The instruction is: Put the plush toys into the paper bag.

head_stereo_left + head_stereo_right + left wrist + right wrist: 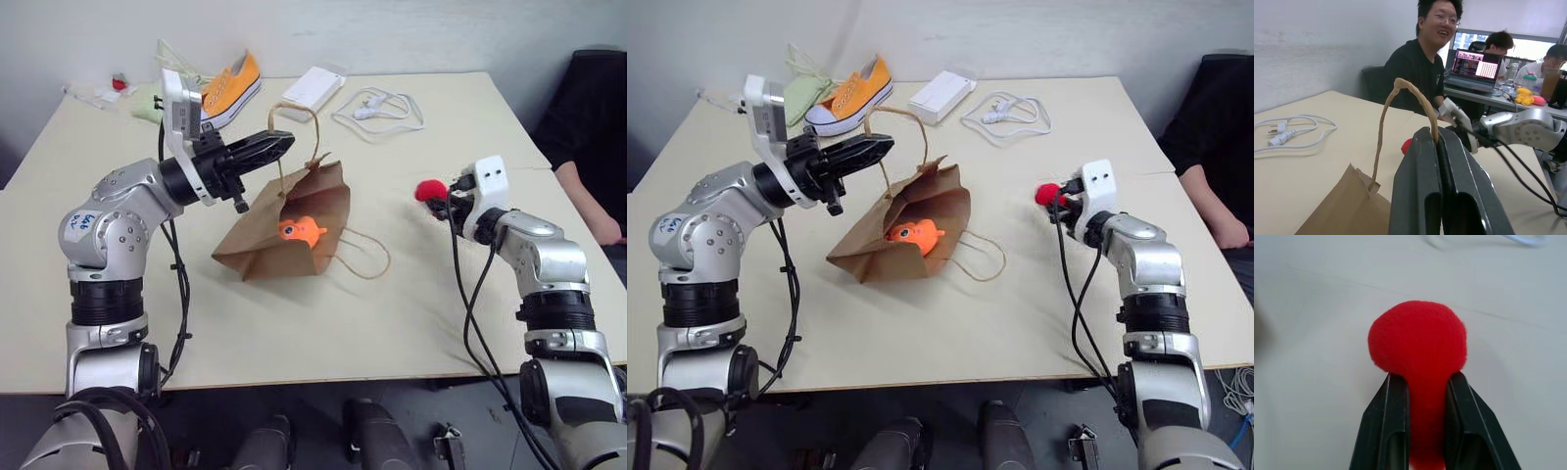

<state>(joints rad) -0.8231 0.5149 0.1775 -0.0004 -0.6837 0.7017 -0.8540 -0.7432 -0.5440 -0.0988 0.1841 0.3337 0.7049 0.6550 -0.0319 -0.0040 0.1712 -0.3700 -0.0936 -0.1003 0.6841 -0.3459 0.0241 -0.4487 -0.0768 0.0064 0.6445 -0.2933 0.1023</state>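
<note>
Roughly halfway: one toy is bagged and one is in the grip.

Done: the orange fish toy [301, 231] lies inside the mouth of the paper bag [279, 245], which rests on its side near the table's centre.

Left: the red plush ball [1418, 340] has yet to go in; it sits at about three o'clock from the bag, well apart from it.

Right gripper [1422, 391]: its two fingers are squeezed onto the red ball, the soft body pinched narrow between them. Whether the ball is off the table I cannot tell.

Left gripper [269, 147]: clamped tight on the bag's upper handle [1400, 98], holding the loop up, which looks meant to keep the mouth open.

Next, as I judge it: carry the ball across to the opening and let go.

Surface: a pale wooden table [411, 294], with an orange sneaker [230, 90], a white box [313, 88] and a white cable [377, 108] toward twelve o'clock.

Room: people sit at desks with a laptop [1476, 68] beyond; a dark-sleeved person [588, 147] sits at the table's three o'clock edge.
</note>
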